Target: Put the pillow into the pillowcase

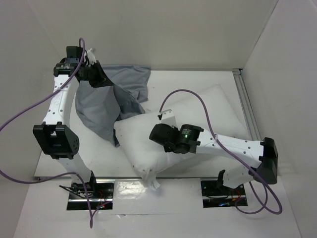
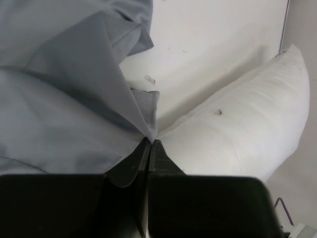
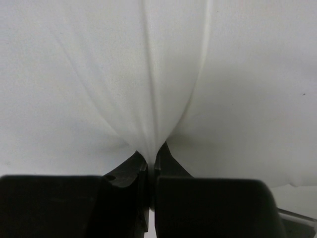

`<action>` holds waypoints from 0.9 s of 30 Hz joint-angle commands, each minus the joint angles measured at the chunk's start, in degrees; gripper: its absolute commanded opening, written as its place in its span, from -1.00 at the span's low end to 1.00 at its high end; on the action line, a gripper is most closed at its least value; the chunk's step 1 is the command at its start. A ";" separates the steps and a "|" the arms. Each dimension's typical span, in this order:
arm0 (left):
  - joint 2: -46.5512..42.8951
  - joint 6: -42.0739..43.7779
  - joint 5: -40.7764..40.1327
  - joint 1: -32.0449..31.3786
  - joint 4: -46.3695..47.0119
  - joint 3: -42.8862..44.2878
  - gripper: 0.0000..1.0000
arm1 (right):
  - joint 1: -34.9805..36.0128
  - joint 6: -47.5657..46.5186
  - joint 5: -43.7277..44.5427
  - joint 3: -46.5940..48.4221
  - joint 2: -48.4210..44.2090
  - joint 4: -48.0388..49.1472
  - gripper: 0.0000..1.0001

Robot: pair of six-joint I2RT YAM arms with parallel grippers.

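Observation:
The plump white pillow (image 1: 198,114) lies slantwise across the table, its near left part lifted. My right gripper (image 1: 159,135) is shut on a pinch of pillow (image 3: 163,74) fabric, which fans upward from the jaw tips (image 3: 151,156). The grey pillowcase (image 1: 106,101) hangs wrinkled at the back left, held up by my left gripper (image 1: 99,79). In the left wrist view that gripper (image 2: 150,141) is shut on a fold of the pillowcase (image 2: 64,99), and the pillow (image 2: 247,129) lies to the right below it. The pillowcase's lower edge touches the pillow's left end.
White walls enclose the table at the back and both sides. A metal rail (image 1: 246,104) runs along the right edge. Purple cables (image 1: 188,94) loop over the pillow and beside the left arm. The arm bases (image 1: 91,196) sit at the near edge.

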 commanded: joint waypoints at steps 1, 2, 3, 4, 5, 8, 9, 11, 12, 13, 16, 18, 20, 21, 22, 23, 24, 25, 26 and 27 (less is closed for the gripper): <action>-7.81 2.13 1.41 0.27 0.22 -3.33 -1.00 | -3.80 -3.81 4.99 6.52 2.61 6.37 -1.00; -8.87 2.65 0.88 0.27 0.22 -4.31 -1.00 | -4.69 -3.83 4.99 7.41 2.62 7.17 -1.00; -9.93 2.66 0.26 0.27 0.22 -6.06 -1.00 | -5.48 -4.79 4.99 8.29 3.49 8.31 -1.00; -10.81 2.66 -0.35 0.27 0.22 -6.68 -1.00 | -6.10 -5.32 4.99 9.78 3.50 8.93 -1.00; -11.69 2.66 -0.36 0.27 0.22 -7.21 -1.00 | -7.24 -6.45 4.99 10.31 4.11 9.72 -1.00; -14.15 2.05 0.16 0.27 -0.30 -8.53 -1.00 | -9.17 -8.39 3.41 12.68 5.78 11.84 -1.00; -15.29 2.04 0.17 0.27 -0.30 -8.54 -1.00 | -9.18 -8.92 3.40 13.39 7.09 11.84 -1.00; -16.35 2.04 1.58 -0.26 -0.30 -10.73 -1.00 | -9.80 -10.32 3.40 14.71 8.33 12.62 -1.00; -16.88 2.04 2.27 -0.78 -0.30 -11.34 -1.00 | -9.80 -10.85 3.40 15.41 8.86 13.32 -1.00; -17.49 2.04 2.28 -0.79 -0.30 -11.96 -1.00 | -9.80 -10.86 2.88 15.42 9.73 13.85 -1.00; -19.25 2.04 1.40 -1.32 -0.83 -13.80 -1.00 | -9.80 -10.86 4.45 16.82 10.45 13.86 -1.00; -19.96 2.57 1.40 -1.84 -1.36 -15.30 -1.00 | -9.80 -10.86 4.46 16.82 10.45 15.96 -1.00; -20.75 2.57 1.40 -3.07 -1.36 -17.31 -1.00 | -10.32 -10.86 3.06 16.82 11.14 19.11 -1.00; -21.27 2.57 1.40 -3.68 -1.36 -17.93 -1.00 | -10.32 -10.86 2.27 16.82 11.15 19.74 -1.00; -21.28 2.57 1.40 -4.73 -1.36 -18.72 -1.00 | -10.32 -9.73 2.26 16.82 12.98 19.75 -1.00; -21.28 2.57 0.79 -4.74 -1.36 -20.73 -1.00 | -10.32 -8.85 3.57 17.69 13.69 19.75 -1.00; -21.80 2.57 -0.08 -5.27 -1.36 -21.80 -1.00 | -10.32 -5.10 4.97 19.01 14.39 18.53 -1.00; -22.33 2.57 -0.09 -5.27 -1.36 -22.76 -1.00 | -10.32 -3.14 6.55 19.02 15.10 17.91 -1.00; -22.33 2.57 -0.62 -5.27 -1.36 -24.60 -1.00 | -10.32 -1.30 9.96 19.02 15.80 17.29 -1.00; -23.20 2.57 -0.62 -5.27 -1.36 -25.40 -1.00 | -10.32 0.98 11.56 19.02 15.81 17.29 -1.00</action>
